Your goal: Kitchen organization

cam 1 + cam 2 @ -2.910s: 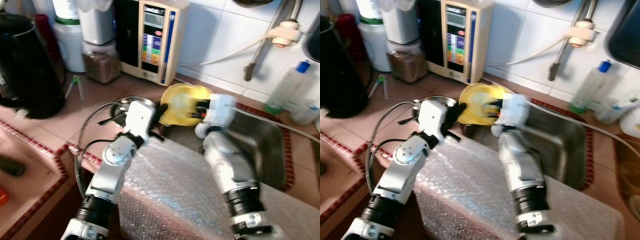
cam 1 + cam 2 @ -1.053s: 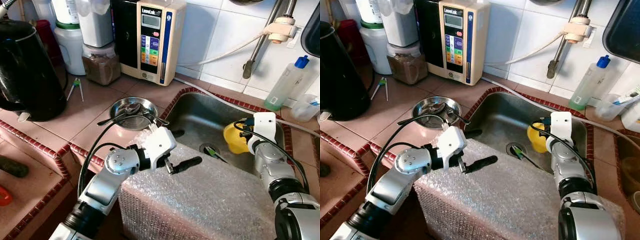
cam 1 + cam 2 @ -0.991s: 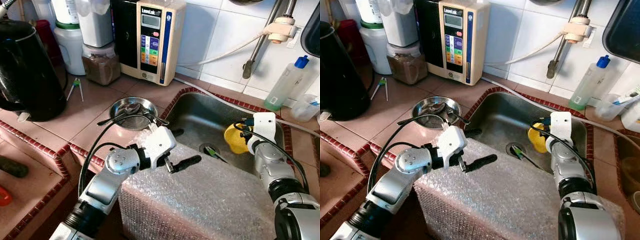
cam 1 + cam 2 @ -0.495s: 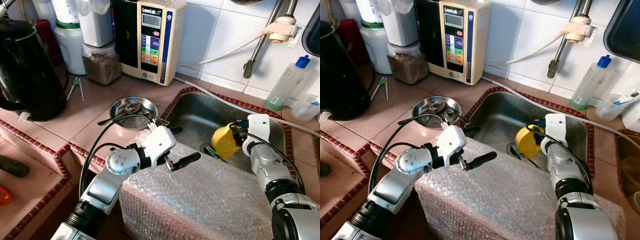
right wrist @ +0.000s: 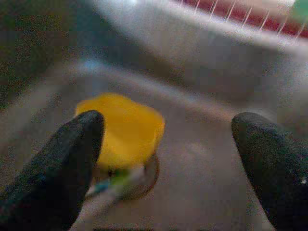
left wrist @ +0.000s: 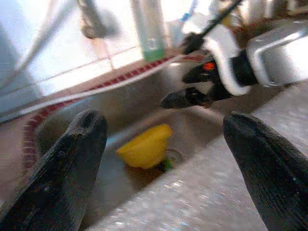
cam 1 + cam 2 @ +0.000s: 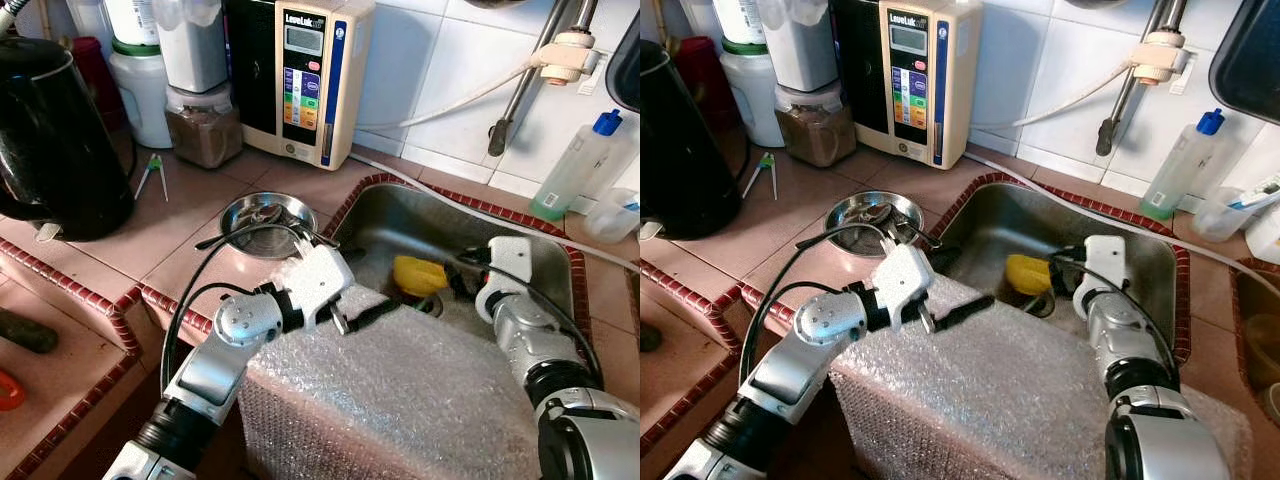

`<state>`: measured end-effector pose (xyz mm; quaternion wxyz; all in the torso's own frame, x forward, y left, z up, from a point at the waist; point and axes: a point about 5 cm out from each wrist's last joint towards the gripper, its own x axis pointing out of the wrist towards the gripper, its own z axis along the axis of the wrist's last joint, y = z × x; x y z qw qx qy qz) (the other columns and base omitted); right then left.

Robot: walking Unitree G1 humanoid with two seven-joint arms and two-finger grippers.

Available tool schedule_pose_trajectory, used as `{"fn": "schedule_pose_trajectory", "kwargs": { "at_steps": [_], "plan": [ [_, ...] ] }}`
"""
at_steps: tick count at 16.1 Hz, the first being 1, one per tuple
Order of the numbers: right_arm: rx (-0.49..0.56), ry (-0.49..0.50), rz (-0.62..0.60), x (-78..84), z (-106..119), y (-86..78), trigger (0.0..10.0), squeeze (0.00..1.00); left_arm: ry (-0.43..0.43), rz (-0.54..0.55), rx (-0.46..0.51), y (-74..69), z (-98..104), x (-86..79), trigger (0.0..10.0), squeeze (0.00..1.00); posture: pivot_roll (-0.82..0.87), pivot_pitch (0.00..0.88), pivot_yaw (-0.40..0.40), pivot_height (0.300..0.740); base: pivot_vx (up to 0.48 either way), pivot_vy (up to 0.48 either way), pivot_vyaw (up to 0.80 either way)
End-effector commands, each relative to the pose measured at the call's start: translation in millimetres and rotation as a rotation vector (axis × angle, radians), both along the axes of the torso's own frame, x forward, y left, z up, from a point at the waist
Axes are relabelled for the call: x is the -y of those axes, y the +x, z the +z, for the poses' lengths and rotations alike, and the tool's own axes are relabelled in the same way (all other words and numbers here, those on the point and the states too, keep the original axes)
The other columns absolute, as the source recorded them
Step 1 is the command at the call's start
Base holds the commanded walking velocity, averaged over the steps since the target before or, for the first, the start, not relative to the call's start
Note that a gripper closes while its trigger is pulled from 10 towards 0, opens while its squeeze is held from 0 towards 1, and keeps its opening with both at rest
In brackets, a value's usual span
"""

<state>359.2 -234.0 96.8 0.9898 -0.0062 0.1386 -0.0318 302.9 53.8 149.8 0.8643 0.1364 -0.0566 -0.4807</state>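
A yellow plastic bowl (image 7: pixel 420 275) lies tipped on the bottom of the steel sink (image 7: pixel 395 215), beside the drain. My right gripper (image 7: pixel 462 274) hangs open just to the right of the bowl, apart from it. In the right wrist view the bowl (image 5: pixel 122 127) sits between the widely spread fingers (image 5: pixel 57 163), with nothing held. My left gripper (image 7: pixel 358 295) is open over the near sink edge, above a bubble-wrapped block (image 7: pixel 400 400). The left wrist view looks past its fingers (image 6: pixel 67 163) at the bowl (image 6: pixel 144 147) and the right gripper (image 6: pixel 192 94).
A steel dish with cutlery (image 7: pixel 265 212) stands on the tiled counter left of the sink. Behind it are a water unit (image 7: pixel 310 75), a jar (image 7: pixel 205 125) and a black kettle (image 7: pixel 55 140). A soap bottle (image 7: pixel 575 165) and tap pipe (image 7: pixel 520 90) stand behind the sink.
My right gripper carried the yellow bowl from the counter into the sink, lowered it toward the drain and let go. The left gripper has shifted, come down a little and stayed open.
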Motion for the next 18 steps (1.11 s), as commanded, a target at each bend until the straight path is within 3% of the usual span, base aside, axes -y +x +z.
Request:
{"fn": "schedule_pose_trajectory", "kwargs": {
  "at_steps": [1,4,7,9,11,15,16,17,18],
  "plan": [
    [0.135,-0.015,0.023,1.4,23.8,6.5,10.0,1.00,-0.042,0.073,0.039,9.8,11.0,-4.7,10.0,1.00,0.16,0.000,-0.059,0.740,0.000,0.000,0.00],
    [0.322,-0.034,0.200,-34.8,42.8,-2.4,10.0,1.00,-0.170,0.309,0.090,31.2,30.3,-25.9,10.0,1.00,0.15,0.000,-0.064,0.740,0.000,0.000,0.00],
    [0.352,-0.022,0.399,-71.5,38.8,-27.1,10.0,1.00,-0.206,0.431,0.070,38.9,28.6,-44.9,10.0,1.00,0.15,0.000,-0.064,0.740,0.000,0.000,0.00],
    [0.351,-0.023,0.479,-88.1,35.2,-46.5,10.0,1.00,-0.199,0.449,0.068,37.8,22.5,-52.6,10.0,1.00,0.15,0.000,-0.064,0.740,0.000,0.000,0.00],
    [0.344,-0.019,0.489,-93.8,34.4,-55.8,10.0,1.00,-0.216,0.479,0.073,38.1,21.0,-57.5,10.0,1.00,0.15,0.000,-0.071,0.740,0.000,0.000,0.00],
    [0.317,-0.016,0.498,-96.7,32.7,-64.2,10.0,1.00,-0.231,0.339,0.074,29.3,21.0,-35.9,10.0,1.00,0.14,0.000,-0.075,0.740,0.000,0.000,0.00],
    [0.250,-0.010,0.534,-102.1,29.0,-71.8,10.0,1.00,-0.193,0.253,0.096,23.3,18.3,-19.8,10.0,0.04,0.14,0.000,-0.077,0.740,0.000,0.000,0.00],
    [0.202,-0.010,0.540,-102.4,24.0,-75.9,10.0,1.00,-0.180,0.225,0.102,21.3,16.7,-12.8,10.0,0.00,0.14,0.000,-0.077,0.740,0.000,0.000,0.00],
    [0.190,-0.001,0.540,-102.1,22.6,-79.1,10.0,0.84,-0.168,0.213,0.118,20.3,15.8,-9.1,10.0,0.00,0.13,0.000,-0.078,0.740,0.000,0.000,0.00]
  ]
}}
